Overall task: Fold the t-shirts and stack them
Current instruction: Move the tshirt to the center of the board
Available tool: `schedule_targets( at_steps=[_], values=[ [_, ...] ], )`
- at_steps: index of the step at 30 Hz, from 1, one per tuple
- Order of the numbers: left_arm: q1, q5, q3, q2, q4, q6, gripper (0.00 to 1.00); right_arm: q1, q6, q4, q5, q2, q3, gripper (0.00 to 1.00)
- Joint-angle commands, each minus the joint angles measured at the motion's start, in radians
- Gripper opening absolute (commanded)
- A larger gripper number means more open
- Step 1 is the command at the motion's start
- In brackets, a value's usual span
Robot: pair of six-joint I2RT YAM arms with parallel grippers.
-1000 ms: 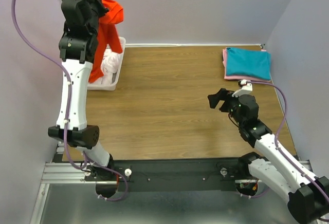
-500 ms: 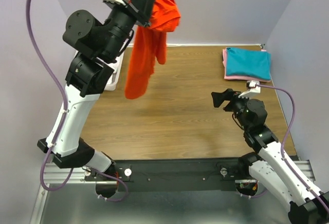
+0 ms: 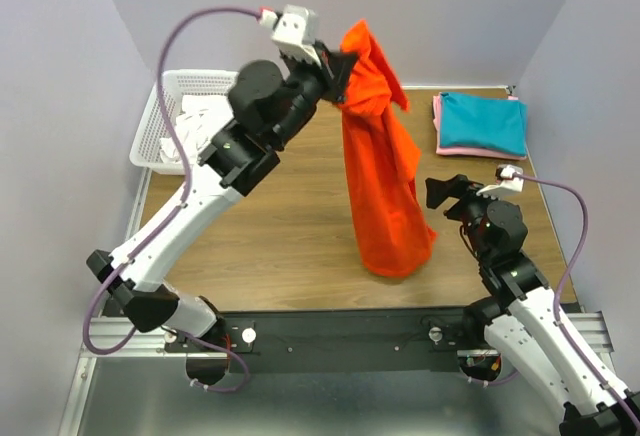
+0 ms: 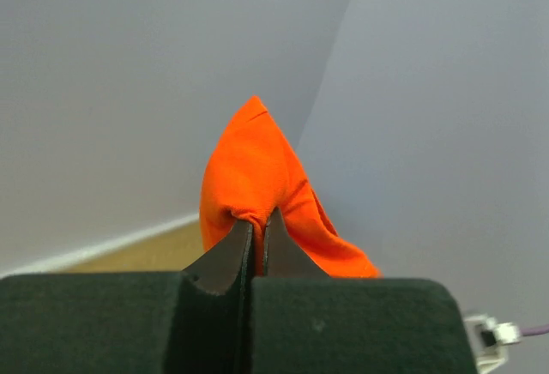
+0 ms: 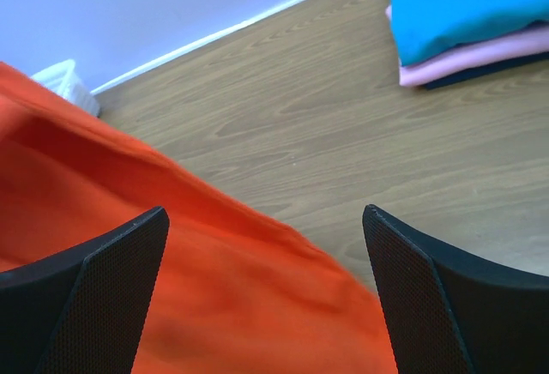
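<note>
Left gripper [image 4: 257, 224] has its fingers pinched tight on the top of the bright orange-red cloth t-shirt [image 3: 385, 186], which dangles over the middle of the brown wooden table [image 3: 280, 226] (right gripper [image 3: 440, 193], fingers spread wide and empty, hovers over the table's right side, just beside it).

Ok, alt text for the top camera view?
The left hand pinches the orange-red t-shirt, which hangs bunched over the wooden table. The open right hand sits beside its lower end. Folded teal shirt far right, white basket far left.

High rear overview, two close wrist views, orange-red t-shirt [image 3: 385, 186] in all three.
</note>
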Motion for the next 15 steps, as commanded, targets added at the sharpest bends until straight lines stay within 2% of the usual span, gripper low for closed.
schedule_targets(
  at_steps=[1, 2, 4, 7, 11, 15],
  values=[
    [0.094, -0.116, -0.296, -0.039, 0.072, -0.146, 0.00, 0.006, 0.050, -0.054, 0.108, -0.008, -0.025, 1.00],
    [0.178, -0.075, -0.354, -0.036, 0.069, -0.233, 0.07, 0.006, 0.046, -0.057, 0.110, 0.004, -0.021, 1.00],
    [0.254, -0.031, -0.482, -0.014, 0.043, -0.297, 0.35, 0.004, 0.045, -0.071, 0.104, 0.021, -0.012, 1.00],
    [0.378, 0.067, -0.553, 0.076, -0.062, -0.349, 0.75, 0.004, 0.042, -0.086, 0.090, 0.088, 0.008, 1.00],
    [0.412, 0.029, -0.613, 0.095, -0.097, -0.340, 0.95, 0.004, 0.060, -0.115, 0.071, 0.188, 0.025, 1.00],
    [0.414, 0.023, -0.649, 0.090, -0.096, -0.337, 0.96, 0.004, 0.140, -0.166, 0.091, 0.272, 0.054, 1.00]
  ],
)
